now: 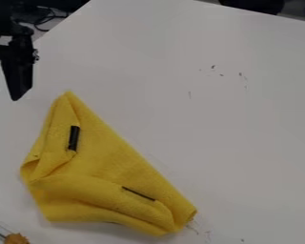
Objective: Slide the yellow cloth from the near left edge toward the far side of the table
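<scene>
Cloth [114,159], inner folds hidden

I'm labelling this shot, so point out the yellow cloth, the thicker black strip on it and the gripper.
Yellow cloth [110,159]: camera view, near its middle.
Thicker black strip [74,138]: camera view, its middle.
Gripper [16,93]: camera view, near its lower end.

A single fixed camera looks down at a steep slant onto the white surface [244,119] — near enough that the yellow cloth [110,167] takes up much of the lower left — and faces across it toward the far edge, which runs slantwise along the top.
</scene>
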### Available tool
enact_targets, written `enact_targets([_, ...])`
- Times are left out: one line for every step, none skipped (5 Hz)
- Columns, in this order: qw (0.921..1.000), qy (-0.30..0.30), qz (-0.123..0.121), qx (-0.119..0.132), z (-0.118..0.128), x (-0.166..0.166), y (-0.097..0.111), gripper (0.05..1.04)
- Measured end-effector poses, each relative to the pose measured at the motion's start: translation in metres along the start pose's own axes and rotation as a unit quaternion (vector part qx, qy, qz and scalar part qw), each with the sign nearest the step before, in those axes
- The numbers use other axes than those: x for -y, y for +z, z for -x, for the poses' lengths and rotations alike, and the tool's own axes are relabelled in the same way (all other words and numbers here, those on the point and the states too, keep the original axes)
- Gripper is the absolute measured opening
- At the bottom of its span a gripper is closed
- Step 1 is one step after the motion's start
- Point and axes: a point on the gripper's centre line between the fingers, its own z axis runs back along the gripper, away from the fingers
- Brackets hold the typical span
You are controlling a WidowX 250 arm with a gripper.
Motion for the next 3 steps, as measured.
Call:
enact_targets([1.0, 0.003, 0.001, -0.008, 0.0, 0.003, -0.007, 0.999])
enact_targets([0.9987, -0.051, 0.002, 0.004, -0.002, 0.03, -0.032, 0.999])
enact_targets([0.9959, -0.082, 0.014, -0.035, 0.001, 0.049, -0.07, 0.999])
